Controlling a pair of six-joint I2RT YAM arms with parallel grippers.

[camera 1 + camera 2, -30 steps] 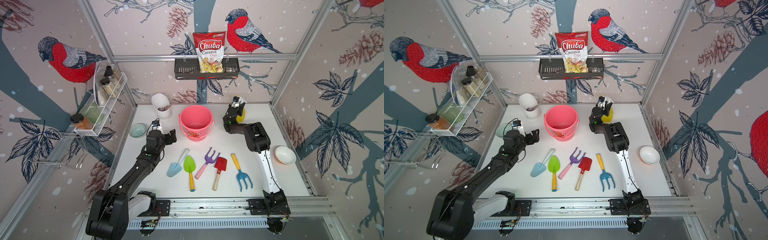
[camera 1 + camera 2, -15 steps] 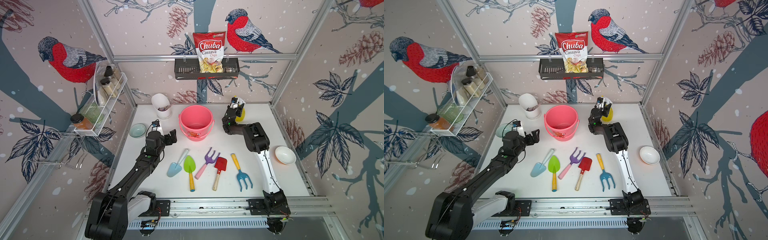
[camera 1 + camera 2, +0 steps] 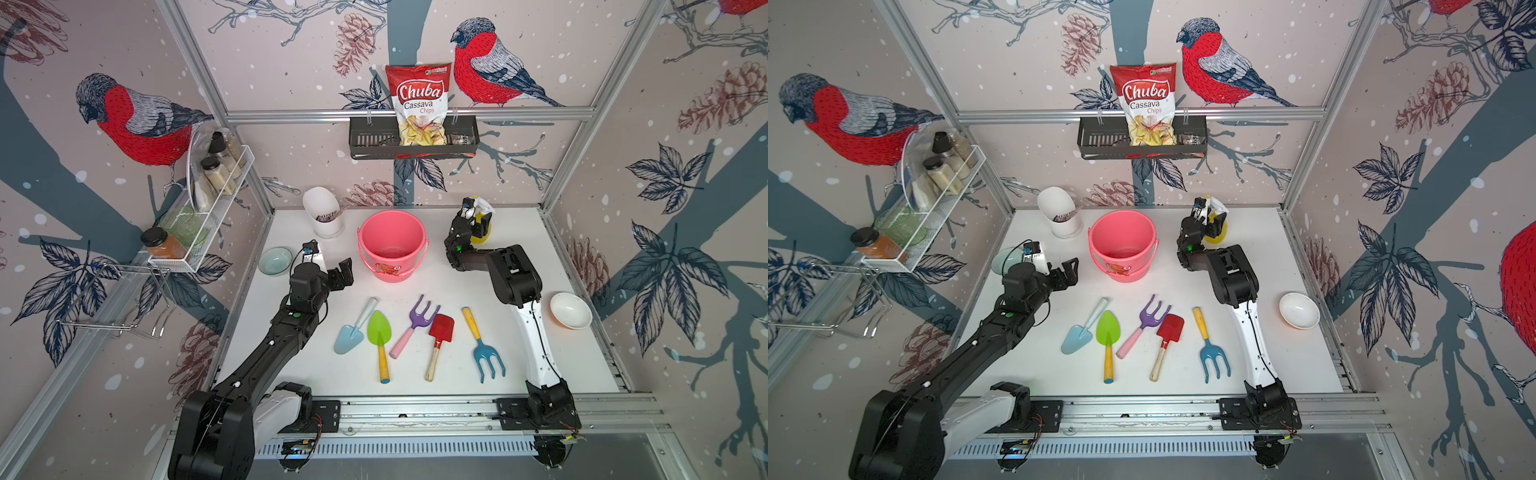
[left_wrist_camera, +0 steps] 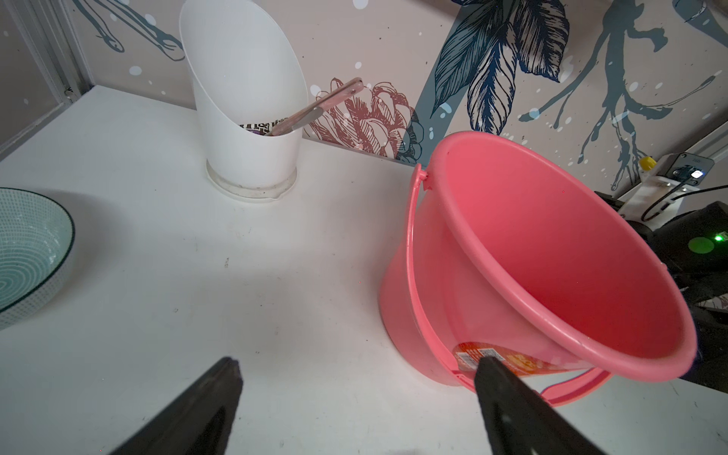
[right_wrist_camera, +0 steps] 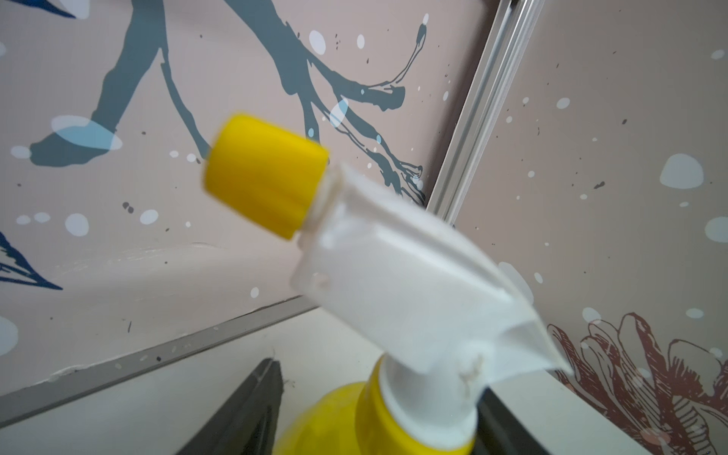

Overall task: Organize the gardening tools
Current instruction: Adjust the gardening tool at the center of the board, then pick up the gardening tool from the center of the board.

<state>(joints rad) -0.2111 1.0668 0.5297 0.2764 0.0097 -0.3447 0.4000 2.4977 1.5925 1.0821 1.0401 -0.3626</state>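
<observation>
Right gripper is spreading its jaws off the bottle, upper centre-right, freeing itself for the untouched tools; left gripper is hovering wide open, empty.

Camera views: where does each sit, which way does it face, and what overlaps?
Top views: high over the front rail, looking down toward the back wall; left arm, right arm whole, gardening tools, pink bucket.
Left wrist: on the left arm, facing the back wall past the open left gripper; bucket, white holder, teal bowl.
Right wrist: on the right arm, facing the back wall; spray bottle close inside the right gripper.
Shared: bucket, top and left wrist; bottle, top and right wrist.
</observation>
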